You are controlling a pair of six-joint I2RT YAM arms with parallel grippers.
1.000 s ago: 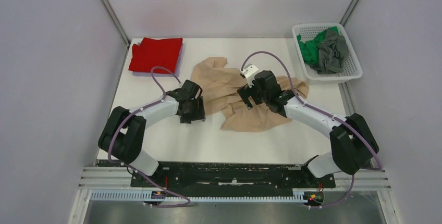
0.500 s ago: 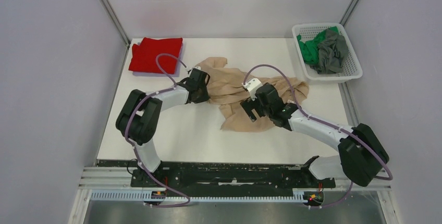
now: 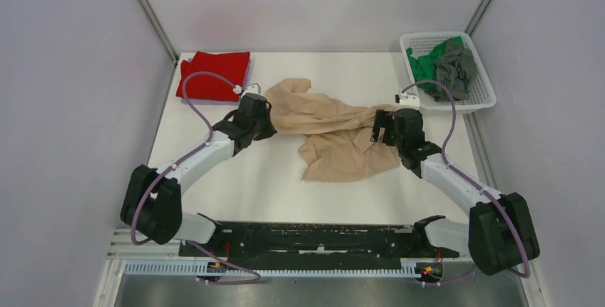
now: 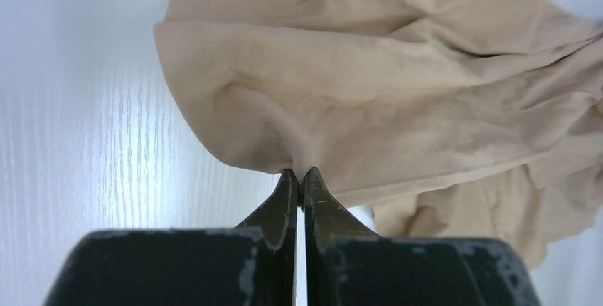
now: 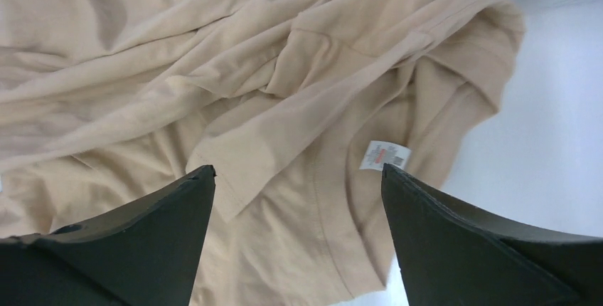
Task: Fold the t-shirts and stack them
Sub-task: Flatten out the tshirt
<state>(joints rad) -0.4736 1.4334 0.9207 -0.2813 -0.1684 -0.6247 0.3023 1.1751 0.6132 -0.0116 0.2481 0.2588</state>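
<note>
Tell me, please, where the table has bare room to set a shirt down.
Bare: the near strip between the beige shirt and the arm bases, and the far strip between the red shirt and the basket. Crowded: around the beige shirt.

Left gripper [image 4: 299, 178] is clamped on the left edge of the beige t-shirt [image 3: 335, 143]. Bare tabletop [image 3: 235, 185] lies to my left and on the near side, so I can pass there. The red t-shirt [image 3: 212, 75] fills the far-left corner, close behind my left wrist. Right gripper [image 5: 297, 171] is spread wide over the beige cloth's right end. The basket [image 3: 449, 107] sits near it and blocks the far-right corner. The near strip between my arms is bare.
</note>
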